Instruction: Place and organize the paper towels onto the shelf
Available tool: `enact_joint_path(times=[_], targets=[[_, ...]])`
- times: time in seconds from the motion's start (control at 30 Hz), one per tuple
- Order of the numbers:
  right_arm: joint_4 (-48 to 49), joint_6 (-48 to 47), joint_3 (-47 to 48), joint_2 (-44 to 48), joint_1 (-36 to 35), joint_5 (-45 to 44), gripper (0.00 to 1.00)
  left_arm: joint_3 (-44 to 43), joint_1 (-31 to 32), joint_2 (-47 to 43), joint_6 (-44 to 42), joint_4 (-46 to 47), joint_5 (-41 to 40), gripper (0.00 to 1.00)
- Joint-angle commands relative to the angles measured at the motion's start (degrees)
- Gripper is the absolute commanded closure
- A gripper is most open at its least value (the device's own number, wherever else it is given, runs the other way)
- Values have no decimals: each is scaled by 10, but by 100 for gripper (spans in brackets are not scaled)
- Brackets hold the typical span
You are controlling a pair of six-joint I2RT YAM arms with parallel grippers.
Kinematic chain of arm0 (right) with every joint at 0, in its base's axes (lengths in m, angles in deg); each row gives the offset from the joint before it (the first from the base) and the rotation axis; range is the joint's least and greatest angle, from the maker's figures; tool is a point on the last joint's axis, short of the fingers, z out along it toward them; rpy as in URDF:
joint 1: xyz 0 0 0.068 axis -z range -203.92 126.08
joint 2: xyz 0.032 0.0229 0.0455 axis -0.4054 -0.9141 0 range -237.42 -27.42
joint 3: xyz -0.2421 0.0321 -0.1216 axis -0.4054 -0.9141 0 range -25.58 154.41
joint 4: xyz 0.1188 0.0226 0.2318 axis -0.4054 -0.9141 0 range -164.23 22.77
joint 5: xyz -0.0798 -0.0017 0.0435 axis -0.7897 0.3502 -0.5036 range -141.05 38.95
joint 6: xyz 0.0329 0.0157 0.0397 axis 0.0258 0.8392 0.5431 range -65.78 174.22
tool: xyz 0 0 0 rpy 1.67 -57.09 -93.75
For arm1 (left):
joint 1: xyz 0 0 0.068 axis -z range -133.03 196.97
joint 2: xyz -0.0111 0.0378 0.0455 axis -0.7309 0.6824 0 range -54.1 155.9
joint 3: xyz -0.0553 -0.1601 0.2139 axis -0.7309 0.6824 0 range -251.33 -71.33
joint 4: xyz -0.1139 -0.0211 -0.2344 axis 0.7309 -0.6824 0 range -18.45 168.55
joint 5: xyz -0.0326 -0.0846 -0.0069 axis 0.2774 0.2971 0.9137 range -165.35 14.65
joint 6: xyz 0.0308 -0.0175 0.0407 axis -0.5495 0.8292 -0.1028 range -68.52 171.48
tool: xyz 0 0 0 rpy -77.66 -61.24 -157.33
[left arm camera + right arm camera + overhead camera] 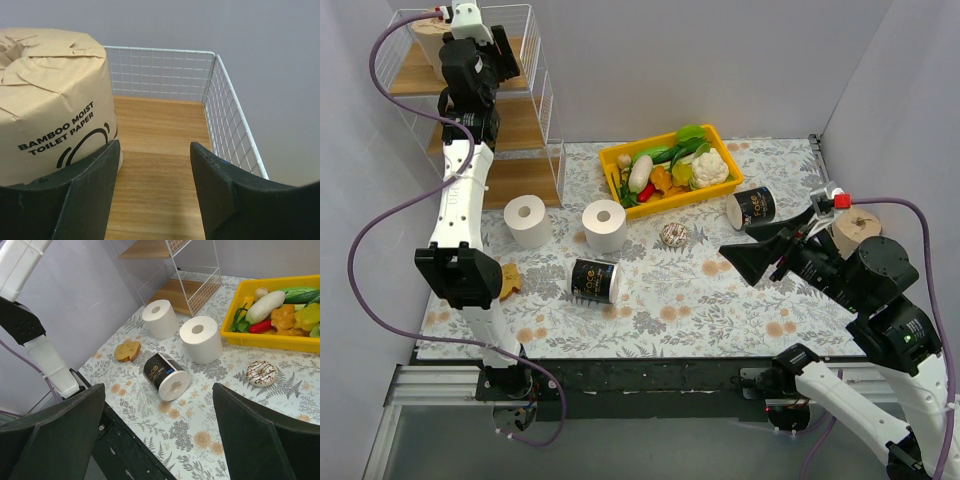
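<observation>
Here, over the shelf (160,125), left claw (154,146) gapes beside tan roll (50,95) — right claw (157,390) gapes too.

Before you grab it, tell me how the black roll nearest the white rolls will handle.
The black roll lies on its curved side, so a nudge would probably roll it. Its hollow core suggests it is light and may squash if squeezed.

Crinkled matt paper is seen wrapped round the tan roll (50,95). The shelf (165,70) is shown as thin white-coated wire and smooth, faintly grained light wood. Glossy plastic is caught on the yellow bin (280,341); the white rolls (160,319) are seen soft and matt.
</observation>
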Motion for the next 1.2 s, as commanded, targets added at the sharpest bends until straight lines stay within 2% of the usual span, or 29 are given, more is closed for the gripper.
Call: enact_joint_path(times=[0.0,0.4,0.63,0.83,1.0,1.17], targets=[[12,8,25,1,-1,4,6,-49,-7,15,-23,13,-41,42],[9,6,33,-23,-1,-1,5,-43,-59,37,-16,13,0,40],[9,4,33,-26,-1,-12,6,-90,-73,70,-14,5,58,39],[-9,10,37,-27,-1,-27,6,-112,-90,83,-6,5,60,36],[-4,13,21,-11,-1,-51,7,-119,-100,78,24,12,147,35],[-11,15,26,-20,-1,-49,7,-117,-99,56,73,27,236,30]])
